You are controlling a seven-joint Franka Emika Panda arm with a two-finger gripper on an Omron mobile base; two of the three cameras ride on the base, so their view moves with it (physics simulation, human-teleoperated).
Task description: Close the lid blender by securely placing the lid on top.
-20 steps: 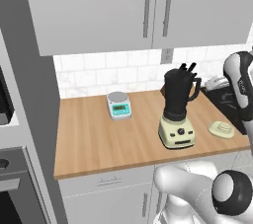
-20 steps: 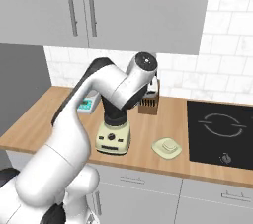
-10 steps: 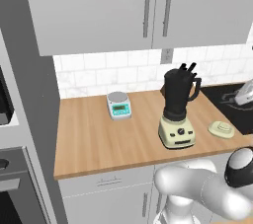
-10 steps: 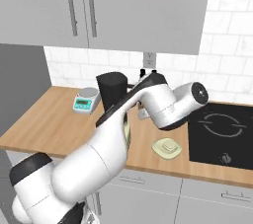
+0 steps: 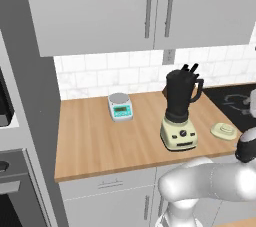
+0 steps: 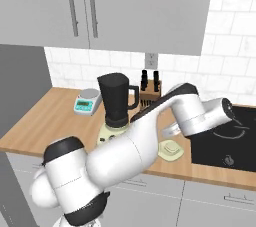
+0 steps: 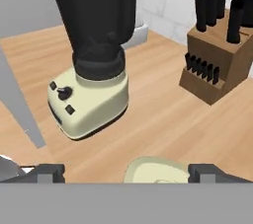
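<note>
I am at the reach-in step: my tool (image 7: 126,172) is spread wide with nothing between its fingers, and in the hand view the lid (image 7: 157,170) lies on the wooden bench (image 7: 163,114) right between the two dark tips, at the lower edge of that view. From the left base camera I see the lid (image 5: 224,131) flat on the bench, just beside the blender (image 5: 180,112) on the stove side and apart from it, so nothing has been lifted yet. The blender's dark jar stands upright on its cream base with its top uncovered. A knife block (image 7: 217,65) sits behind, near the wall, and a small scale (image 5: 120,106) is well off to the other side. My next move, as I judge it, is to move down and across to the lid at a slant from the stove side, pinch its raised knob, then carry it up above the jar's mouth.
</note>
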